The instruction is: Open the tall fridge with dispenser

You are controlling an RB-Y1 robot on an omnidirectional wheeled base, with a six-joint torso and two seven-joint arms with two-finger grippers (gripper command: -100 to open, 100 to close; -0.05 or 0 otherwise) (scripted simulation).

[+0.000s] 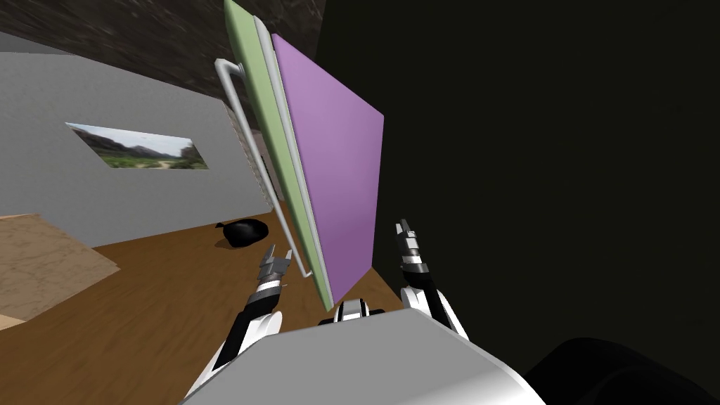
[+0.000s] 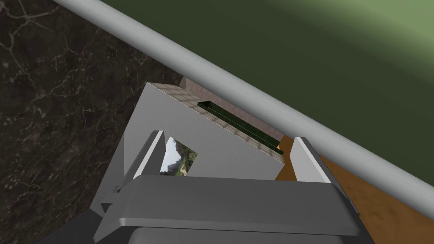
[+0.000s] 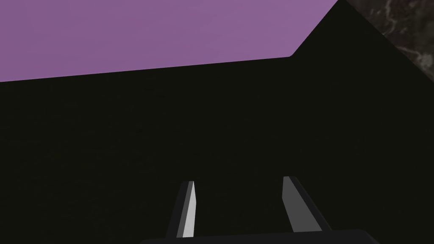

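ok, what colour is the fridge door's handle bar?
Light grey; the handle shows best in the left wrist view, crossing the green door.

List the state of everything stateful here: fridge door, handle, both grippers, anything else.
Tall green fridge door: edge-on to me, flat purple panel on its other side; looks shut, not certain.
Long grey bar handle: ungripped.
Left gripper: open, by the handle's lower end, not around it.
Right gripper: open, empty, on the purple side.
Black lump: lying on the wooden floor beyond the door.
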